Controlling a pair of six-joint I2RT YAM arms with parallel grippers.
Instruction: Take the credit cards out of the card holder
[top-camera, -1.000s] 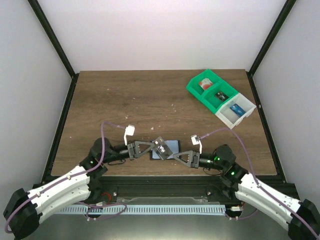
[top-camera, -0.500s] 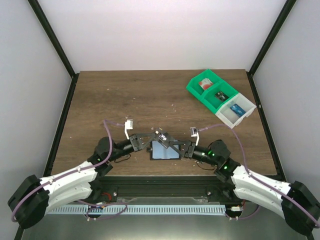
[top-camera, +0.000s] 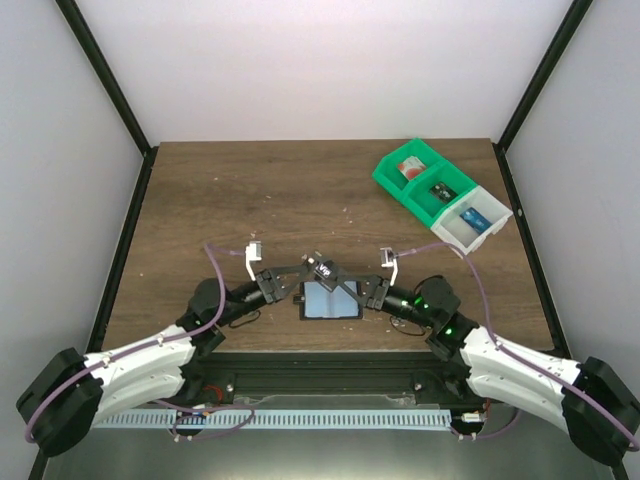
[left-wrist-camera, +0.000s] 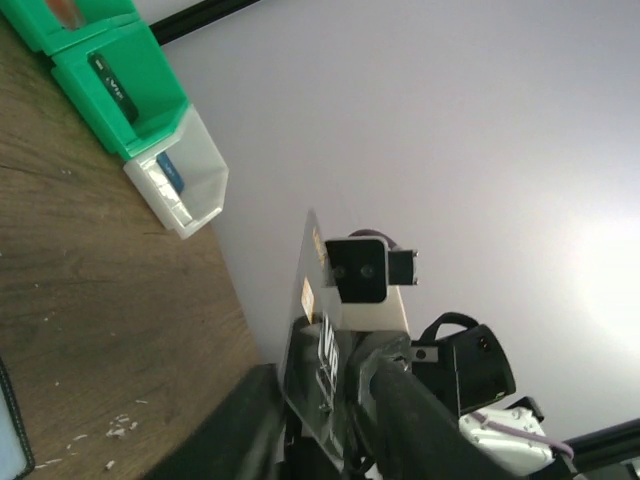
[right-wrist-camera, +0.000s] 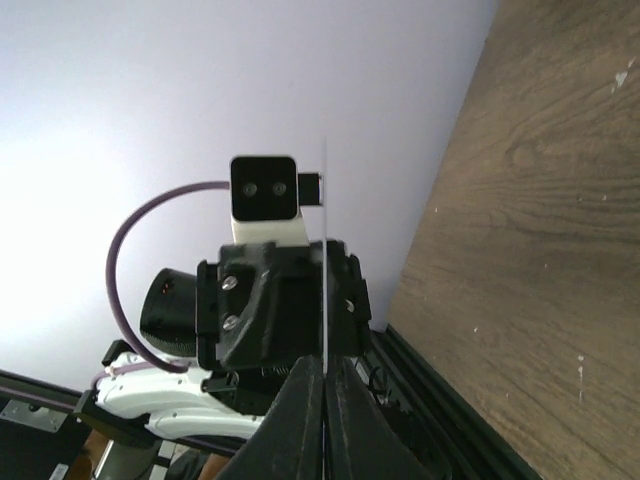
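Light blue folding card holder (top-camera: 328, 300) at wooden table's (top-camera: 250, 190) 6 o'clock, thin rectangular card (top-camera: 321, 268) above it, green-and-white plastic bins (top-camera: 440, 192) at 2 o'clock

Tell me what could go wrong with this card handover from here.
1. The right gripper pinches the dark card near one edge only. The card may pivot or slip and drop onto the card holder below.
2. The left gripper is opening to let go of the same card, but its fingers are still around it. Pulling away now could bend the card or knock the grippers together.
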